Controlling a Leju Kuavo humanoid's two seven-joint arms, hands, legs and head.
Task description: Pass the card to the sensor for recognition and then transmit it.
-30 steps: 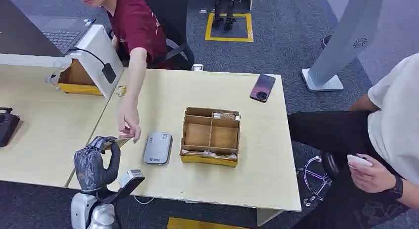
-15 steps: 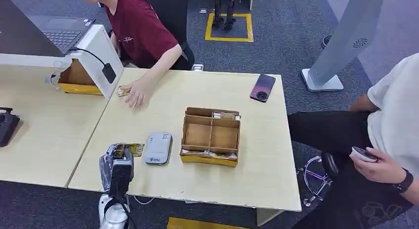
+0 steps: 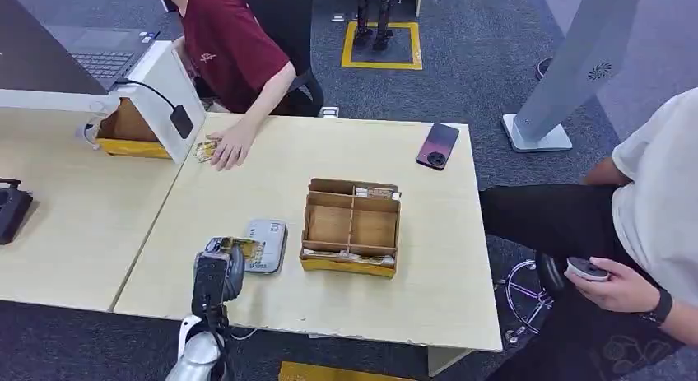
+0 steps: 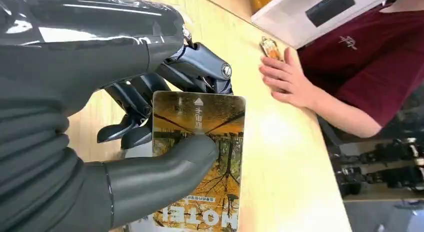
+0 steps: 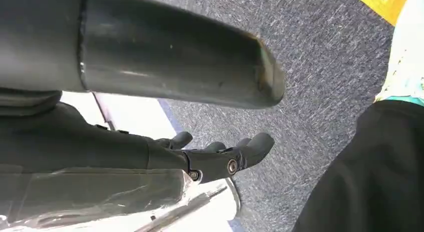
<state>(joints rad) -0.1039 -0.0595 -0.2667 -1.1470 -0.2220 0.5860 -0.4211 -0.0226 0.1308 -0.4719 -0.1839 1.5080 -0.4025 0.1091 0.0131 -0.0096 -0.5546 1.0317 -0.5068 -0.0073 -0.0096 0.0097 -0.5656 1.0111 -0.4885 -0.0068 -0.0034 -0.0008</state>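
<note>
The card [image 4: 200, 157] is being pinched flat between thumb and fingers of the left hand [image 3: 216, 274], and is being held just over the near end of the grey sensor [image 3: 265, 245] on the table [image 3: 444, 257]. The right hand [image 5: 220, 157] is hanging over the carpet, fingers apart, nothing being held. Risks, as judged: the card is being gripped by one end only, so it could be tilted or dropped if the thumb slips on the glossy face. The sensor could be nudged toward the cardboard box [image 3: 351, 227] just beside it. A read could be missed if the card is being held off-centre.
</note>
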